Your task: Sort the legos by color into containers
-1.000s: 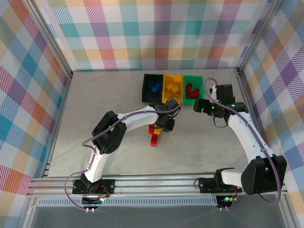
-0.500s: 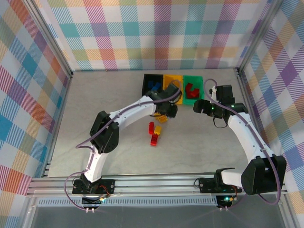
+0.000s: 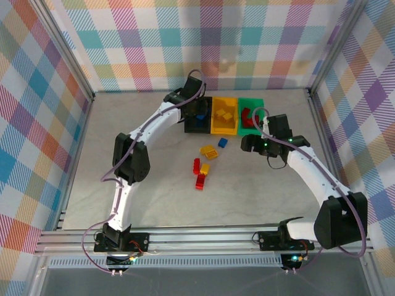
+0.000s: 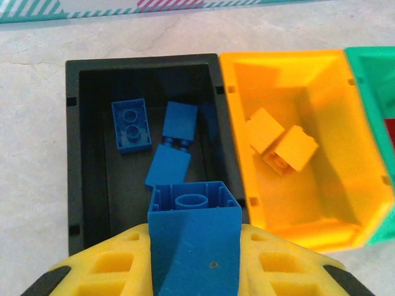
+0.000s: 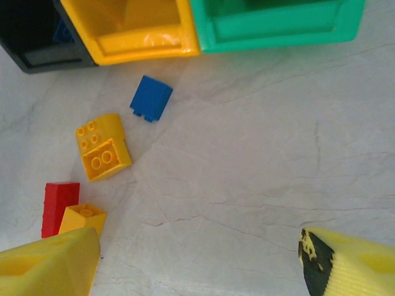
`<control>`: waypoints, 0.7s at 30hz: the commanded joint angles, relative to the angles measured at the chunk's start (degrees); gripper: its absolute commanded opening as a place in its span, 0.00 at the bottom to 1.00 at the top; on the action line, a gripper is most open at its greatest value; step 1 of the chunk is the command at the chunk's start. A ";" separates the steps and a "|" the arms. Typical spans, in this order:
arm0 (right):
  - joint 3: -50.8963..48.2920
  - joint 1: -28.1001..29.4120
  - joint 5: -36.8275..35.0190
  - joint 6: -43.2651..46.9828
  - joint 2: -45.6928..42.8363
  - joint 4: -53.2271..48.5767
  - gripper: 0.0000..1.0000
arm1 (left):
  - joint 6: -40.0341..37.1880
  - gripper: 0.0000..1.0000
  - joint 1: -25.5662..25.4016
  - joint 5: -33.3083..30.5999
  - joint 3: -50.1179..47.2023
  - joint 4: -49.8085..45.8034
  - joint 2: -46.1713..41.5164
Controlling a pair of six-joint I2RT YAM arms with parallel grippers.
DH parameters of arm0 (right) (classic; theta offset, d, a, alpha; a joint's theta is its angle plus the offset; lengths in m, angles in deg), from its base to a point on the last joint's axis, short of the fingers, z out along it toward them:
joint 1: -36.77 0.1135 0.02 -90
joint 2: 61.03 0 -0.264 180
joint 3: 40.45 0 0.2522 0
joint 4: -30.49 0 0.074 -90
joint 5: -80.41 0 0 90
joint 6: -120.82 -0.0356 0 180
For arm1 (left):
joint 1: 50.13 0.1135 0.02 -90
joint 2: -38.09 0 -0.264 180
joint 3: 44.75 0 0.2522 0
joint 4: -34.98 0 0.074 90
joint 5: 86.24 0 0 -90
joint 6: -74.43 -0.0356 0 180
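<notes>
My left gripper is shut on a blue lego, held above the near end of the black container, which has three blue legos inside. The yellow container beside it holds two yellow legos; the green container holds red ones. In the top view the left gripper is over the black container. My right gripper is open above bare table, right of the loose legos: a blue one, a yellow pair, a red one and a yellow one.
The three containers stand side by side at the back of the table, near the checked back wall. Loose legos lie in a small cluster in front of them. Metal frame posts edge the table on both sides.
My left gripper has travelled from the loose cluster back to the black container, carrying the blue lego. My right gripper has shifted a little left, toward the cluster.
</notes>
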 commanded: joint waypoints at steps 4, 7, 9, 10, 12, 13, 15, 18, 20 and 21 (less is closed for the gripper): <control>-1.12 6.66 -5.48 -6.56 4.88 5.63 0.83 | -1.66 0.22 1.72 1.79 6.27 5.38 6.84; -0.57 8.94 -7.45 -8.59 7.34 6.81 0.83 | -1.84 0.26 2.11 1.70 8.06 5.43 8.38; -0.08 9.72 -7.82 -9.09 8.64 7.10 0.83 | -1.86 0.42 2.29 1.95 8.20 5.26 8.54; 0.18 9.93 -7.74 -9.07 9.18 7.28 0.83 | -1.90 0.49 2.25 2.00 7.81 5.17 8.21; 0.97 10.00 -7.70 -8.95 10.38 6.97 0.83 | -2.04 0.56 2.32 2.10 5.79 5.61 6.92; 1.31 10.00 -7.73 -8.79 10.84 6.86 0.83 | -1.98 0.58 2.30 2.14 4.06 6.20 5.80; 1.61 9.96 -7.80 -8.69 11.21 7.08 0.83 | -1.95 0.61 2.29 2.45 -0.22 7.99 3.04; 3.12 10.00 -7.72 -8.64 13.25 7.35 0.83 | -1.53 0.61 2.29 2.33 -6.26 9.53 -1.34; 4.64 10.08 -7.95 -9.39 15.89 7.77 0.81 | -1.05 0.61 2.21 1.80 -10.45 10.08 -4.85; 5.38 10.32 -8.60 -10.07 17.41 8.08 0.80 | -0.59 0.61 2.20 1.42 -12.99 10.55 -6.91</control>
